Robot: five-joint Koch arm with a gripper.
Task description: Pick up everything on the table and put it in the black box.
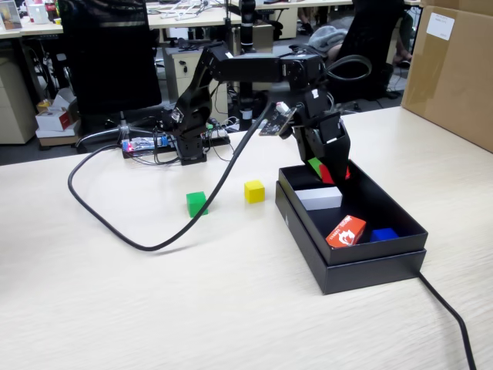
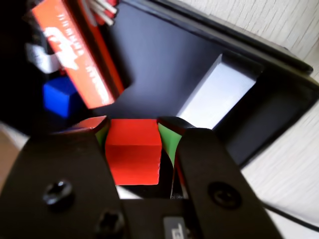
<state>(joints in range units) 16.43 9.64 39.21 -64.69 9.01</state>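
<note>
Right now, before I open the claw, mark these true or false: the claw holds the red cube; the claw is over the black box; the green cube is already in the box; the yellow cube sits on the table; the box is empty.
1. The claw holds the red cube. True.
2. The claw is over the black box. True.
3. The green cube is already in the box. False: it sits on the table.
4. The yellow cube sits on the table. True.
5. The box is empty. False: it holds a white block, an orange-red carton and a blue block.
</note>
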